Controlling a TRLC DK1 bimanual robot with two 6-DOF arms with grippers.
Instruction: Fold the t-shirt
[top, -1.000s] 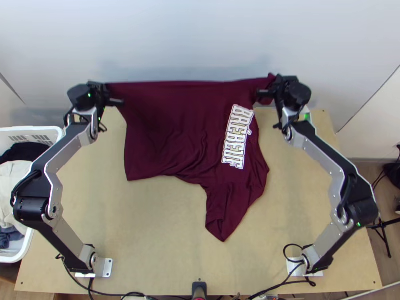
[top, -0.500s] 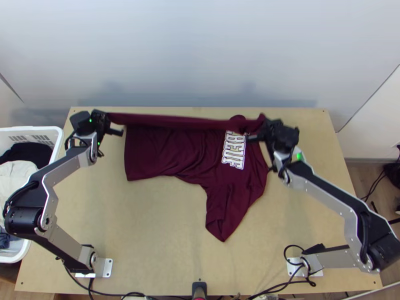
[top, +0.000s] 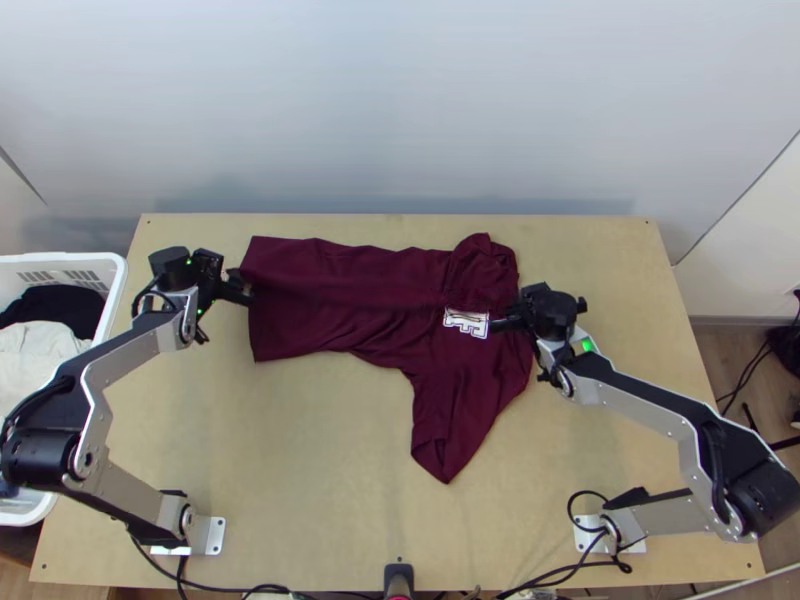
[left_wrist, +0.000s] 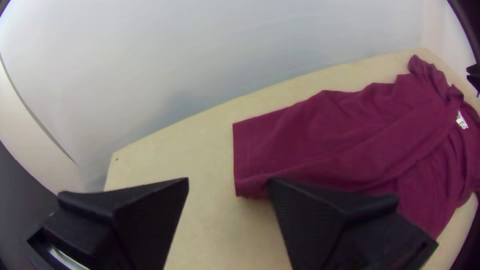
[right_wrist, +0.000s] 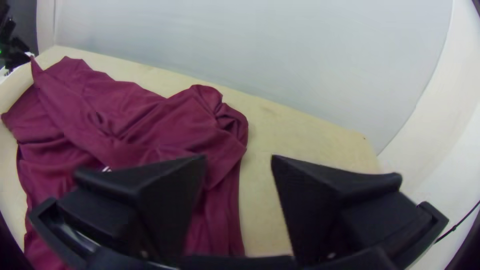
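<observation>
The maroon t-shirt (top: 340, 290) lies across the table with its far side folded over toward the near side, covering part of the white lettering (top: 466, 322). One sleeve (top: 445, 430) points toward the near edge. At the hem end on the left, my left gripper (top: 236, 291) is beside the cloth; in the left wrist view that gripper (left_wrist: 227, 200) stands open, one finger over the shirt's corner. By the lettering at the shoulder side is my right gripper (top: 510, 322). In the right wrist view the right gripper (right_wrist: 240, 175) is open, one finger above the cloth.
A white basket (top: 115, 275) with clothes stands left of the table (top: 300, 480). A pale wall rises behind the far edge. Bare wood lies in front of the shirt and to its right. Cables run along the near edge.
Both grippers have come down and toward the near side, bringing the shirt's raised far edge over onto the rest. They held it earlier and have let go; most of the cloth now lies on the table.
</observation>
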